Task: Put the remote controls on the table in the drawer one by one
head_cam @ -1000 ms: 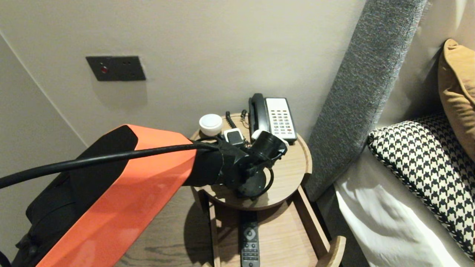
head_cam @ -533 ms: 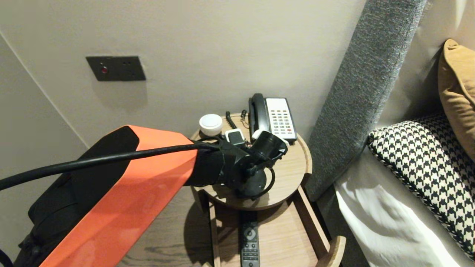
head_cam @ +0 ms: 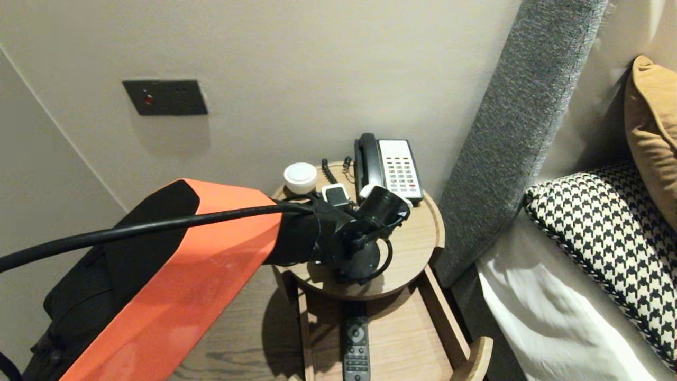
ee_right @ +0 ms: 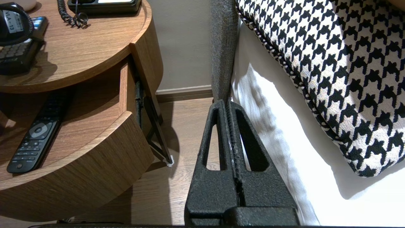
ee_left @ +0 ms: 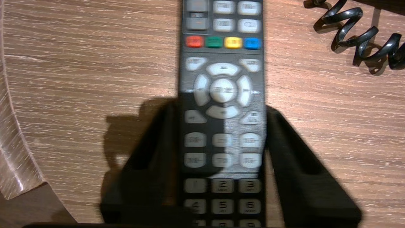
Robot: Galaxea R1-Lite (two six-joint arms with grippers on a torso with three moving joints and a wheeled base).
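One dark rectangular wall plate (head_cam: 165, 97) with a small red dot sits on the plain beige wall at the left. Below it, the orange and black left arm (head_cam: 185, 264) reaches over one round bedside table (head_cam: 423, 248) of light grained wood with a raised rim.

The left gripper (ee_left: 221, 109) points down at the tabletop. It is closing on one black remote control (ee_left: 221, 47) from its two long edges. This remote lies flat on the wood under the wrist and shows four coloured buttons and pale grey keys.

There are two remotes in all. The second remote (head_cam: 356, 344), slim and black, lies in the open drawer (head_cam: 407, 338) below.

At the back of the table are one white round puck (head_cam: 300, 177), one black coiled cord (head_cam: 328, 170) and one black telephone (head_cam: 389, 168) with a white keypad.

To the right rises one grey woven headboard (head_cam: 508, 137). Then come a white sheet (head_cam: 555, 317), one houndstooth cushion (head_cam: 608, 238) and one ochre cushion (head_cam: 653, 121).

The right gripper (ee_right: 226, 106) hangs parked over the wooden floor (ee_right: 183, 126) beside the bed, its fingers pressed together.
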